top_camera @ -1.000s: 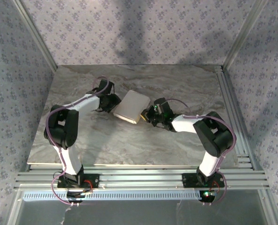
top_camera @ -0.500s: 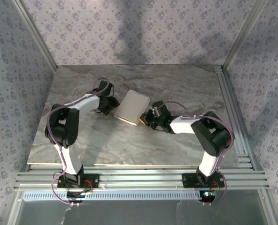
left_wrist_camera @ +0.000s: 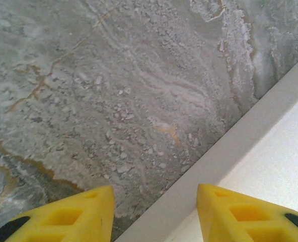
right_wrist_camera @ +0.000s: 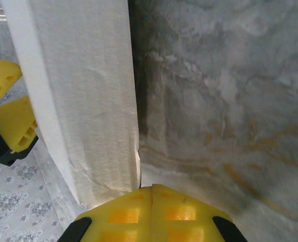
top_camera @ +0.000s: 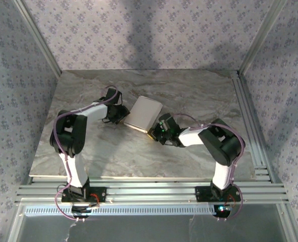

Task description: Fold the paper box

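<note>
The paper box [top_camera: 144,114] is seen closed, with raised side walls, a plain white rectangle lying on the marble-patterned bench [top_camera: 204,93]. It is set slightly left of centre and turned at an angle. In the top view it is flanked by both arms. The left end effector [top_camera: 120,114] is placed at its left edge and the right end effector [top_camera: 156,132] at its near right corner.

In the left wrist view the left end effector [left_wrist_camera: 154,214] is shown part open, its yellow fingers [left_wrist_camera: 63,214] apart. One finger is held over bare bench and the other over the box top [left_wrist_camera: 280,151]. The box edge is seen running diagonally between them, and nothing is gripped.

In the right wrist view the right end effector [right_wrist_camera: 151,212] is shown closed. Its yellow pads [right_wrist_camera: 124,217] are met at a seam with nothing visible between them. The box side wall [right_wrist_camera: 83,101] is seen just ahead, with its lower corner touching the pad tips. The left arm's yellow fingers are seen past the box at the left edge of that view.

The bench is enclosed by patterned walls [top_camera: 149,30] and an aluminium frame [top_camera: 154,191].
</note>
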Available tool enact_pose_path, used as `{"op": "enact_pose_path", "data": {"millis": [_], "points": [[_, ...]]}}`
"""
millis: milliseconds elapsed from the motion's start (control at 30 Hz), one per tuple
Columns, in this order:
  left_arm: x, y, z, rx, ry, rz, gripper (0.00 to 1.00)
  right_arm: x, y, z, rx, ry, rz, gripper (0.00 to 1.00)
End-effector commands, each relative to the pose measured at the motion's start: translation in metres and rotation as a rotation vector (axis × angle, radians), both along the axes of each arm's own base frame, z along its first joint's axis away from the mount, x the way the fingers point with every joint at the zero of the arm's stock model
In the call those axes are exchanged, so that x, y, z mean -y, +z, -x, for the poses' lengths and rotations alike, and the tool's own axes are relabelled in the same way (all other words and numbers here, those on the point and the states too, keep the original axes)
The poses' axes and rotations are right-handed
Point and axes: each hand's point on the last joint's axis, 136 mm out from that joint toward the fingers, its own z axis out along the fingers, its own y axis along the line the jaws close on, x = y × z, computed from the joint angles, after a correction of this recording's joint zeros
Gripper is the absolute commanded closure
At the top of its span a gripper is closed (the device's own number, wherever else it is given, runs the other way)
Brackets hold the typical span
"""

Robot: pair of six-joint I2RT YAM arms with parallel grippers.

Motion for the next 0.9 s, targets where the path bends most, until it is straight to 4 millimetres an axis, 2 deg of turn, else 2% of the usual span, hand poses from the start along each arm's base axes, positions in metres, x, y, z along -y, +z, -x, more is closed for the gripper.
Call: {"op": "enact_pose_path", "data": {"millis": [0, 233, 400, 533, 600, 667, 767, 867], "points": [[0.001, -0.027, 0.017, -0.086, -0.013, -0.008, 0.54, -0.013, 0.005, -0.013, 0.028, 0.023, -0.026, 1.00], [0.008, -0.023, 0.017, -0.074, -0.018, 0.008, 0.55, -0.037, 0.012, -0.026, 0.031, 0.060, -0.061, 1.00], [0.011, -0.023, 0.019, -0.076, -0.022, 0.013, 0.55, -0.046, 0.016, -0.032, 0.038, 0.071, -0.066, 1.00], [-0.003, -0.015, 0.018, -0.059, 0.002, -0.029, 0.52, -0.049, 0.016, -0.026, 0.021, 0.103, -0.078, 1.00], [-0.017, -0.005, 0.015, -0.033, 0.039, -0.049, 0.50, -0.044, 0.016, -0.016, 0.007, 0.102, -0.070, 0.97], [-0.027, 0.007, 0.009, -0.001, 0.067, -0.050, 0.48, -0.029, 0.016, -0.005, 0.005, 0.067, -0.046, 0.88], [-0.031, 0.026, 0.002, 0.025, 0.065, -0.048, 0.47, -0.006, 0.034, 0.004, 0.050, 0.036, -0.016, 0.74], [-0.035, 0.038, -0.004, 0.038, 0.061, -0.066, 0.46, 0.012, 0.053, 0.006, 0.082, 0.033, 0.013, 0.68]]}}
